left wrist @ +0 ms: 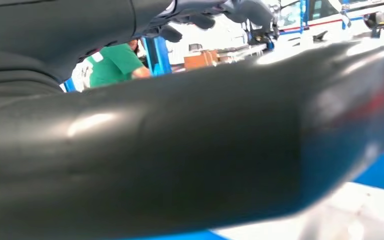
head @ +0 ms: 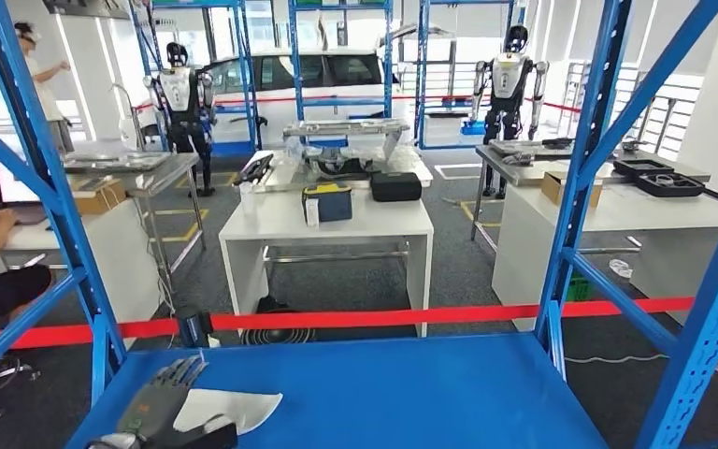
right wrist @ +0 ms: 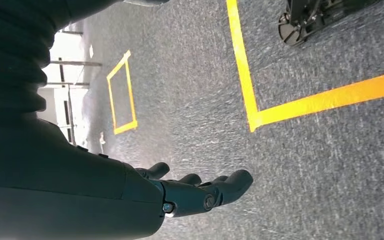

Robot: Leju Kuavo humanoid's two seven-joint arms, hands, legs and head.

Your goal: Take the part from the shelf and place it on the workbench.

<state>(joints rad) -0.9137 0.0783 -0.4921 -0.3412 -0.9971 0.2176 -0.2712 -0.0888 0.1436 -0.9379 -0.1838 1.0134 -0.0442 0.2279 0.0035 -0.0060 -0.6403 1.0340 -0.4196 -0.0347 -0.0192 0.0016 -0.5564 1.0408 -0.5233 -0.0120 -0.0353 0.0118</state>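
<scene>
The step in hand looks like the pick itself: in the head view the left hand (head: 164,402) lies low over the blue shelf (head: 411,393), its dark fingers (head: 176,374) stretched flat and pointing forward beside and partly over the part (head: 229,407), a thin white sheet-like piece with a pointed end lying flat on the shelf near its front left corner. Whether the fingers press on the part or only hover at its edge cannot be told, and nothing shows a grip; the left wrist view is mostly taken up by the blurred grey thumb (left wrist: 190,145), with a strip of white below it that may be the part. The right hand (right wrist: 200,192) hangs over grey carpet (right wrist: 300,165) marked with yellow tape lines (right wrist: 242,65), its fingers loosely apart and holding nothing. Since the part is so thin and flat, the next move probably calls for working fingertips under an edge or sliding it to the shelf's lip before closing on it, then lifting it clear of the blue uprights (head: 584,159) and carrying it to the workbench; the white tabletop (head: 280,220) beyond the red barrier tape (head: 383,319) may be it, though that is a guess. No brand, label or writing can be read on the part, the shelf or the boxes on the tabletops.
</scene>
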